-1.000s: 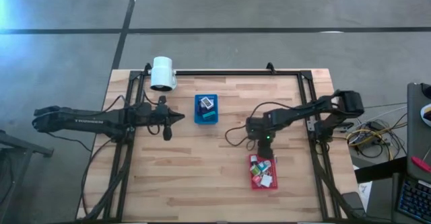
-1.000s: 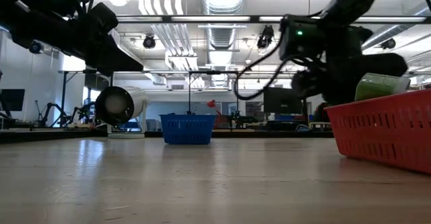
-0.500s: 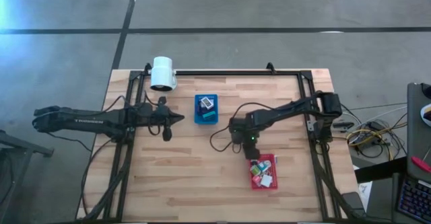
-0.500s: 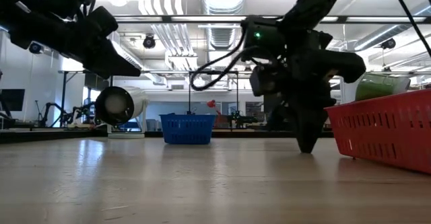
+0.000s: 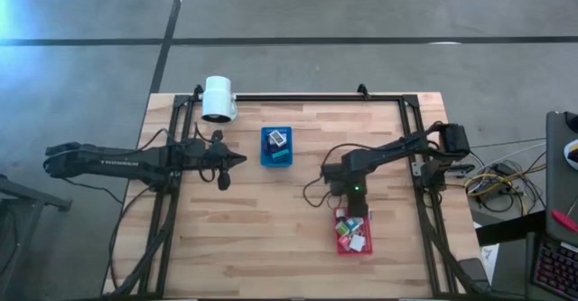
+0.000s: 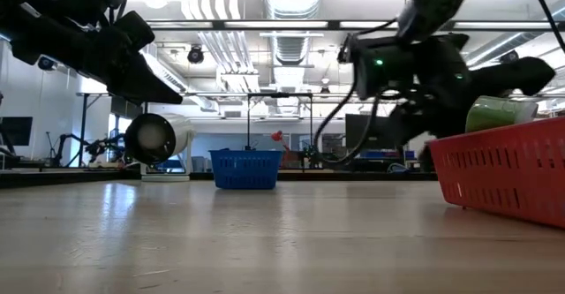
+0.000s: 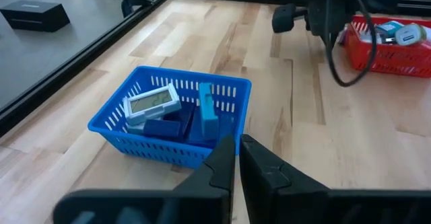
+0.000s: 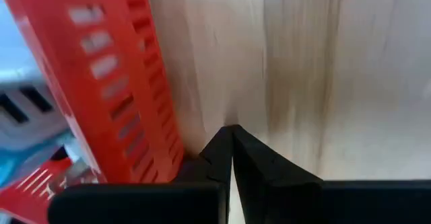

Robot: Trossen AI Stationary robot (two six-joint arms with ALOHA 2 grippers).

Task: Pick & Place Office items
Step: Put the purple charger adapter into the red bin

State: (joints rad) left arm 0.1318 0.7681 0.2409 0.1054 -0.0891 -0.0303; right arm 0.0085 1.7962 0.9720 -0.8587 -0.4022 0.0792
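Observation:
The office items (image 5: 355,231), small white, teal, green and red pieces, lie in the red tray (image 5: 340,248) at the near right. In the left wrist view they show in the same tray (image 7: 377,56). The blue tray (image 5: 277,163) near the table's middle holds a grey display piece (image 7: 153,103) and blue blocks. My right gripper (image 8: 231,131) is shut and points steeply down at the wood, just outside the red tray's far wall (image 8: 114,83). My left gripper (image 7: 237,143) is shut. It hovers left of the blue tray and holds nothing. My right gripper's shut fingertips (image 8: 222,143) stand close beside the foot of the red tray's outer wall (image 8: 178,143). I cannot tell whether they touch the wall or the table.
A white cylinder (image 5: 219,98) lies at the far left by the black frame rail (image 5: 298,96). Bare wood (image 5: 253,229) stretches across the table's near left and middle. A cable (image 5: 316,182) loops from my right arm over the table.
My right gripper, shut throughout, swung toward the table's left and dipped to the tabletop. It then came back toward the right, to the red tray's far end, pointing down more steeply than a second ago. Neither tray has shifted.

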